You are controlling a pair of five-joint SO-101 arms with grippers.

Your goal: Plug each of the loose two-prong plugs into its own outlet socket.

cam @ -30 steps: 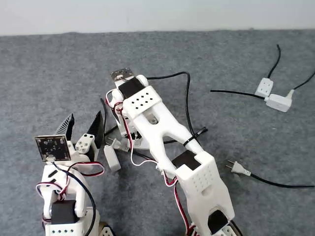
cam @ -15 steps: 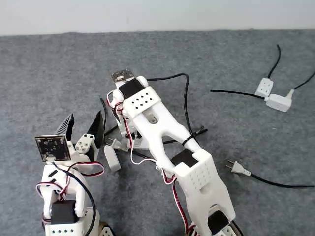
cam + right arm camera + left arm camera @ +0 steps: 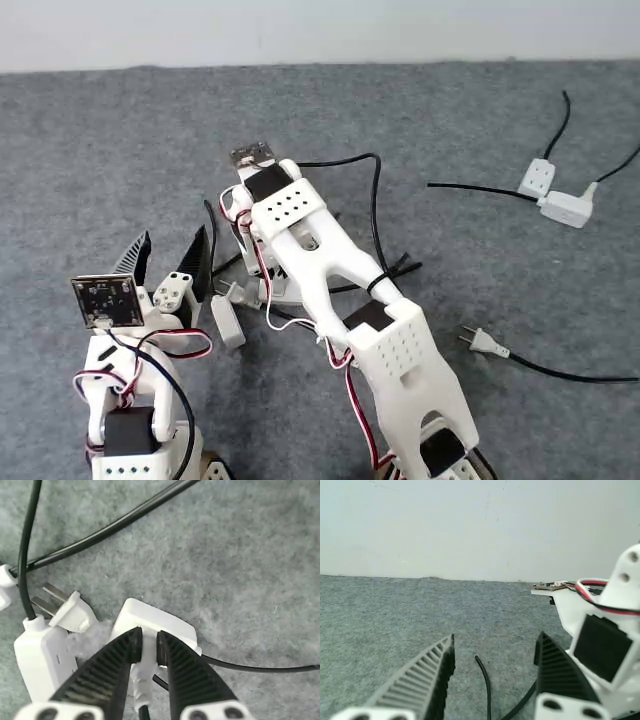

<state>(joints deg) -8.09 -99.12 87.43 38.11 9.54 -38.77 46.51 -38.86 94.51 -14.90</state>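
Observation:
In the right wrist view my right gripper (image 3: 148,637) is shut on a white two-prong plug (image 3: 142,679). The plug's front end meets a white outlet socket (image 3: 159,622) lying on the carpet. Beside it lies a loose white plug (image 3: 67,611) with both prongs bare, next to a second white socket block (image 3: 41,656). In the high view that block (image 3: 228,322) and plug (image 3: 233,293) lie between the arms. Another loose plug (image 3: 486,344) lies to the right on its black cable. My left gripper (image 3: 168,258) hovers open above the carpet, with nothing between its fingers (image 3: 427,677).
Grey carpet (image 3: 120,150) covers the table. Two more white socket blocks (image 3: 537,178) (image 3: 567,208) with black cables sit at the far right. Black cables (image 3: 378,215) loop under the right arm (image 3: 300,230). A cable (image 3: 485,685) lies ahead of the left gripper.
The right arm has lowered its gripper slightly toward the carpet, and the black cable beside it moved with it. The left arm has stayed still.

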